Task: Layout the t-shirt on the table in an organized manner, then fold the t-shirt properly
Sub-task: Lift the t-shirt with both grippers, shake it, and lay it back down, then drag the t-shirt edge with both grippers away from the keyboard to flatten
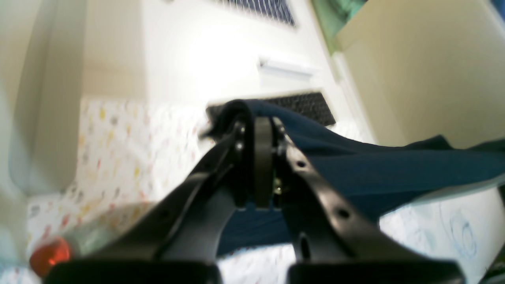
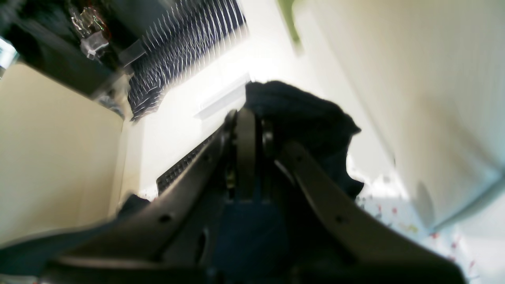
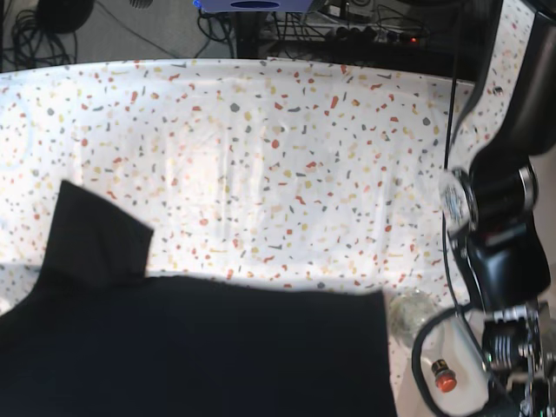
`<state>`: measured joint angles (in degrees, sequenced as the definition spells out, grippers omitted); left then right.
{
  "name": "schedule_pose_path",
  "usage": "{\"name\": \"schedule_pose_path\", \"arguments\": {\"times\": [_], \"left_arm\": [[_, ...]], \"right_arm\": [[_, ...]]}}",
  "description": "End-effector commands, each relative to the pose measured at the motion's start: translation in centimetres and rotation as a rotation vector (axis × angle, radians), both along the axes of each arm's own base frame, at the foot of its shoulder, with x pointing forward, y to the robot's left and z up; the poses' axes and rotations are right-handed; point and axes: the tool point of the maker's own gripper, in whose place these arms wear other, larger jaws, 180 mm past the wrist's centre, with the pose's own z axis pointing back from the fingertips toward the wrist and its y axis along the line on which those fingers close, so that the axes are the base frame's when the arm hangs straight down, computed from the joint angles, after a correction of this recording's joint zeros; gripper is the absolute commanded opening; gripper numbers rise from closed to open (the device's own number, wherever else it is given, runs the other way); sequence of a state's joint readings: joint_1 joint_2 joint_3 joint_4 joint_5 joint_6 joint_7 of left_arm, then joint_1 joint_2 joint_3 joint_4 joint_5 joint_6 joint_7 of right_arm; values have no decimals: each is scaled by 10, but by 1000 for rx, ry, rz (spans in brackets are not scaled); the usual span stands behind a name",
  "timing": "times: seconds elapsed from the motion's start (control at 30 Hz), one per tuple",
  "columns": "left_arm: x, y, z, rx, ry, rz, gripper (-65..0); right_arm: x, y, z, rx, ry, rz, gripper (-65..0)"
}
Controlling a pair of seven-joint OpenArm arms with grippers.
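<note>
The black t-shirt (image 3: 200, 347) fills the lower half of the base view, its top edge running straight across and one sleeve sticking up at the left. It lies over the speckled table (image 3: 261, 156). In the left wrist view my left gripper (image 1: 258, 126) is shut on an edge of the t-shirt (image 1: 375, 169), which stretches away to the right, off the table. In the right wrist view my right gripper (image 2: 246, 118) is shut on a bunched bit of the t-shirt (image 2: 303, 114). Neither gripper's fingertips show in the base view.
My left arm (image 3: 499, 234) stands at the base view's right edge, with a clear, red-capped bottle (image 3: 413, 313) beside it. A black keyboard (image 1: 311, 104) lies beyond the cloth, seen also as the keyboard (image 2: 177, 169) in the right wrist view.
</note>
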<state>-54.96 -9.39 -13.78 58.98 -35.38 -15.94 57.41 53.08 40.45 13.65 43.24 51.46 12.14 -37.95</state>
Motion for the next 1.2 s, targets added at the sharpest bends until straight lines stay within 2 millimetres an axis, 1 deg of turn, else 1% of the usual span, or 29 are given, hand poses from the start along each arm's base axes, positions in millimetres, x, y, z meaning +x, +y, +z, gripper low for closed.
{"name": "schedule_pose_path", "arguments": {"times": [0.0, 0.07, 0.1, 0.13, 0.17, 0.23, 0.27, 0.3, 0.33, 0.37, 0.43, 0.5, 0.57, 0.6, 0.63, 0.73, 0.77, 0.83, 0.87, 0.9, 0.93, 0.97, 1.0, 1.07, 1.17], "left_arm": [[12, -2, 47, -34, -106, 7, -650], [19, -12, 74, -61, -149, -5, -650], [20, -15, 83, -63, -167, -9, -650], [21, -21, 91, -73, -180, -20, -650], [20, -25, 96, -91, -191, -32, -650], [17, -28, 98, -147, -202, -55, -650], [14, -29, 90, -173, -192, -65, -650], [10, -28, 78, -192, -178, -67, -650], [5, -21, 69, -204, -174, -64, -650], [-1, -20, 59, -207, -169, -68, -650], [-14, -15, 24, -217, -127, -63, -650], [-28, -9, -5, -202, -91, -54, -650], [-51, -7, -55, -176, -4, -50, -650], [-61, -8, -74, -169, 29, -48, -650], [-75, -7, -101, -166, 78, -44, -650], [-113, -6, -162, -165, 199, -26, -650], [-128, -5, -184, -164, 249, -20, -650], [-155, -5, -219, -166, 329, -12, -650], [-166, -4, -232, -168, 355, -4, -650], [-174, -5, -240, -168, 364, 3, -650], [-185, -3, -252, -169, 384, 17, -650], [-195, 4, -261, -159, 398, 35, -650], [-202, 9, -268, -149, 413, 43, -650], [-217, 16, -279, -134, 446, 51, -650], [-235, 34, -291, -100, 483, 72, -650]], "right_arm": [[3, -12, 57, -40, -127, -27, -650], [3, -15, 91, -73, -176, -30, -650], [1, -19, 104, -82, -193, -34, -650], [-3, -22, 112, -86, -199, -37, -650], [-5, -23, 113, -87, -192, -31, -650], [-8, -18, 115, -109, -177, -8, -650], [-9, -15, 106, -122, -153, 2, -650], [-15, -17, 95, -128, -129, 3, -650], [-24, -20, 83, -134, -112, -1, -650], [-32, -22, 67, -130, -89, -4, -650], [-52, -25, 33, -93, -56, -18, -650], [-71, -25, -2, -47, -25, -33, -650], [-97, -23, -51, 6, 32, -55, -650], [-110, -21, -74, 32, 62, -66, -650], [-123, -19, -101, 57, 101, -79, -650], [-153, -5, -167, 121, 204, -90, -650], [-166, 2, -193, 133, 233, -92, -650], [-192, 8, -238, 166, 282, -126, -650], [-204, 10, -257, 181, 308, -142, -650], [-214, 15, -274, 189, 332, -146, -650], [-223, 18, -286, 187, 354, -141, -650], [-235, 23, -301, 188, 382, -133, -650], [-244, 25, -309, 185, 400, -127, -650], [-263, 28, -322, 177, 433, -117, -650], [-286, 29, -332, 163, 464, -118, -650]]}}
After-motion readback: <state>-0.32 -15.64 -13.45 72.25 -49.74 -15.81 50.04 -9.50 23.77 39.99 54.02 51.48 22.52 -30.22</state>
